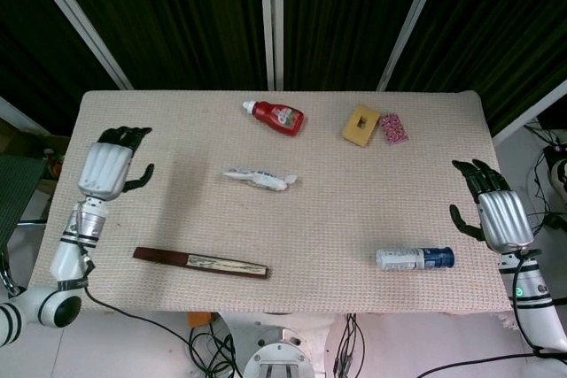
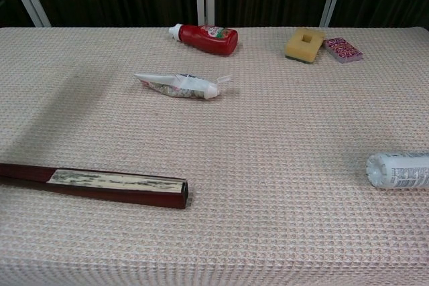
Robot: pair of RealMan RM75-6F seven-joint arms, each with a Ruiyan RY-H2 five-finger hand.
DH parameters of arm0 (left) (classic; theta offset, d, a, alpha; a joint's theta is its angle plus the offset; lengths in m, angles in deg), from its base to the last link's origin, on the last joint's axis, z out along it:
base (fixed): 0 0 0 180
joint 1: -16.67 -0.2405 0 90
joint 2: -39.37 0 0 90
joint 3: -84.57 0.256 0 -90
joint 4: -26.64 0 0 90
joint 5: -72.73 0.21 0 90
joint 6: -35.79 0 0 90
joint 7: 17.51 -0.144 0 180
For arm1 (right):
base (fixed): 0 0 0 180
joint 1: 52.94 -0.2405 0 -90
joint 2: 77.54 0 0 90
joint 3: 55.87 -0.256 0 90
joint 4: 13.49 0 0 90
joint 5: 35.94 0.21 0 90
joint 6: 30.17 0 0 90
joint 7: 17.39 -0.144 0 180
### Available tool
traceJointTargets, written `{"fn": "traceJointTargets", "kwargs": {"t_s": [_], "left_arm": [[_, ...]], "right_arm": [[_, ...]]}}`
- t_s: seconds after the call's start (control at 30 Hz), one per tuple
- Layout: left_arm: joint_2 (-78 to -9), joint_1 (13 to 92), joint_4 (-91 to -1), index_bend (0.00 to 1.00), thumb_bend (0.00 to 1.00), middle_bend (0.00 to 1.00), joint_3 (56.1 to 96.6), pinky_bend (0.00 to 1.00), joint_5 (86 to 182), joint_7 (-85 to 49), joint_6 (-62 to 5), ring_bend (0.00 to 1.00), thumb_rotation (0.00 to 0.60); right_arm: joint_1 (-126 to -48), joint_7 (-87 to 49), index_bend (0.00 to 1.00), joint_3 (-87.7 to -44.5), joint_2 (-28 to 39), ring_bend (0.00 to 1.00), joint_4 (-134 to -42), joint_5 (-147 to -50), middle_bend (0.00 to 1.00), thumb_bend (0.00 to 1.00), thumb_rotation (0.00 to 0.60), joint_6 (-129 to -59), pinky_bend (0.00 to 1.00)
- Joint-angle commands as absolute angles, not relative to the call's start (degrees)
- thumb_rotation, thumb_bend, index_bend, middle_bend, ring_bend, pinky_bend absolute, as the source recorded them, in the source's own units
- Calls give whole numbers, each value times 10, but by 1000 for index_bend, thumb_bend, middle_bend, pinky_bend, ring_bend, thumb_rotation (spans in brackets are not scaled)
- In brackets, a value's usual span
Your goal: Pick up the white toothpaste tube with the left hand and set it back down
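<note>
The white toothpaste tube (image 1: 258, 178) lies flat on the table, cap end pointing right; the chest view shows this tube (image 2: 179, 86) alone with nothing touching it. My left hand (image 1: 110, 165) is far off at the table's left edge, fingers apart and holding nothing. My right hand (image 1: 499, 214) hangs at the right edge, also with fingers spread and nothing in it. Neither hand appears in the chest view.
A red ketchup bottle (image 1: 276, 116) lies at the back. A yellow sponge (image 1: 361, 124) and a patterned pink packet (image 1: 393, 127) sit at back right. A dark folded fan (image 1: 201, 262) lies near the front left, a plastic bottle (image 1: 415, 258) near the front right.
</note>
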State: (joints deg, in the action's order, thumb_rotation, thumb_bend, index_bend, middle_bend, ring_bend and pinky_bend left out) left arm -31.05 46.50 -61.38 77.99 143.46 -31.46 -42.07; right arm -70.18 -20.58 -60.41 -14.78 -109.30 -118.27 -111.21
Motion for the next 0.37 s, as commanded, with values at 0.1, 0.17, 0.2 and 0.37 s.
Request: {"fn": "traceJointTargets", "kwargs": {"t_s": [0.1,0.17,0.2,0.37], "left_arm": [[-244,355,-661,176,361,233,828,213,1491,-292,-533,195,445],[-243,333,-668,176,361,233,842,210,1505,-294,-553,195,469],[-244,319,-673,176,360,233,852,209,1515,-299,-562,196,474],[-248,276,-697,185,361,233,885,200,1541,-317,-583,195,474]], "right_arm": [[-681,-226,104,-591,-140,54,-1092,-1211,164,384,600,-1128,190],[-675,-232,104,-587,-134,54,-1093,-1221,165,387,600,-1135,189],[-672,-236,104,-585,-131,54,-1092,-1225,165,387,600,-1137,189],[-665,-239,103,-576,-121,54,-1090,-1241,165,389,600,-1137,189]]}}
